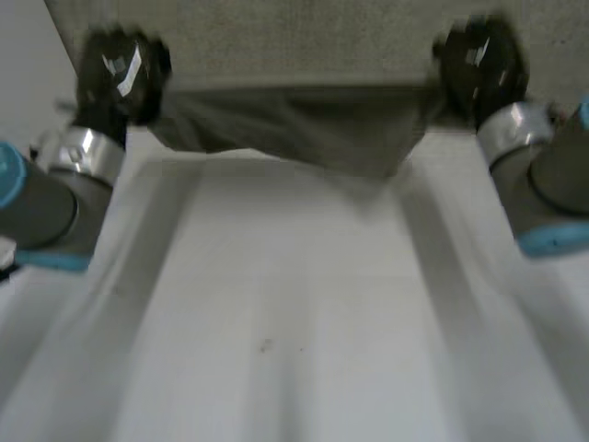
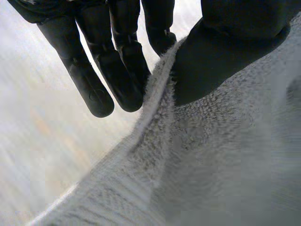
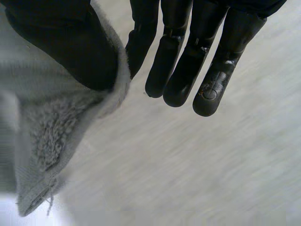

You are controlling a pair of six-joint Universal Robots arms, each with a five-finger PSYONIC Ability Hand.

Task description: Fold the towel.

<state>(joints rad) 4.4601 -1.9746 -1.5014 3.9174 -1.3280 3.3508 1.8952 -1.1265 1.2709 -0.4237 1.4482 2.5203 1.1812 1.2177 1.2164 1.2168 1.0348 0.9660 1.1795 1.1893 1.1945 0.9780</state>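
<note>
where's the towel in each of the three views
Head view: towel stretched between left hand and right hand at the table's far end.
Left wrist view: towel under the left hand's thumb.
Right wrist view: its corner under the right hand's thumb.
Shared landmark: the white table.

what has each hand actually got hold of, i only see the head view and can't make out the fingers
Observer: In the left wrist view, the left hand has its thumb on top of the towel. The hemmed edge is pinched between the thumb and the straight fingers.
Operator: and the right one
Observer: The right hand has the same grip, with its thumb over the towel and its fingers straight.
Operator: is it on a corner or mid edge
Observer: On a corner. In the right wrist view, the corner sticks out just past the thumb.
</note>
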